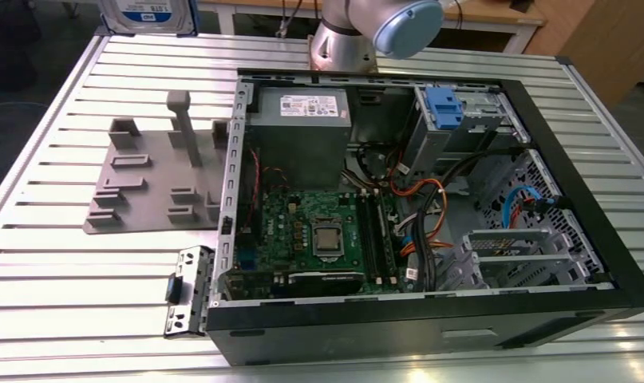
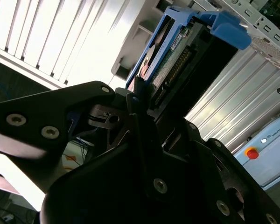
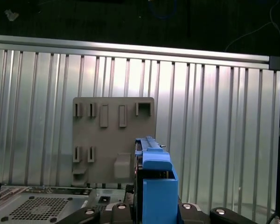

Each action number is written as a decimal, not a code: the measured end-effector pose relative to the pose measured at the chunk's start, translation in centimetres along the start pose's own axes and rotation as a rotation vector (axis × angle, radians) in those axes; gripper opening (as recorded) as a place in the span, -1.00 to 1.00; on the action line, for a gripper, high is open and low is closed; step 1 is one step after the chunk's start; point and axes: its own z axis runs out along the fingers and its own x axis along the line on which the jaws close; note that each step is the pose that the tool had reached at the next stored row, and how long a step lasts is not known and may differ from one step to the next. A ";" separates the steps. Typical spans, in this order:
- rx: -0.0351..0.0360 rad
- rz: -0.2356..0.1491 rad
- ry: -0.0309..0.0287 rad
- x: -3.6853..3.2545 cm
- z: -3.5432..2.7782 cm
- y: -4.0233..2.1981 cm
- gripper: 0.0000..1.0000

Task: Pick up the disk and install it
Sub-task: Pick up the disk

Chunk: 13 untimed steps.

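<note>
The disk [image 3: 156,186] has smooth blue plastic, the table [image 3: 224,121] shiny ribbed metal

The disk [image 1: 146,16], white-and-blue label, blue caddy frame, is seen held on edge, clamped in the gripper [image 2: 139,93].

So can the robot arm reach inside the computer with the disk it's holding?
Probably yes. The computer case lies with its side open upward, and nothing covers it. The arm stands at its far edge in the exterior view, holding the disk above the table.
</note>
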 end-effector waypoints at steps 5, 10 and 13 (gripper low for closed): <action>-0.0001 0.000 0.0003 0.05 0.00 -0.92 -0.28; -0.0002 0.000 0.0006 0.09 -0.01 -1.78 -0.28; -0.0002 0.000 0.0009 0.12 -0.01 -2.30 -0.28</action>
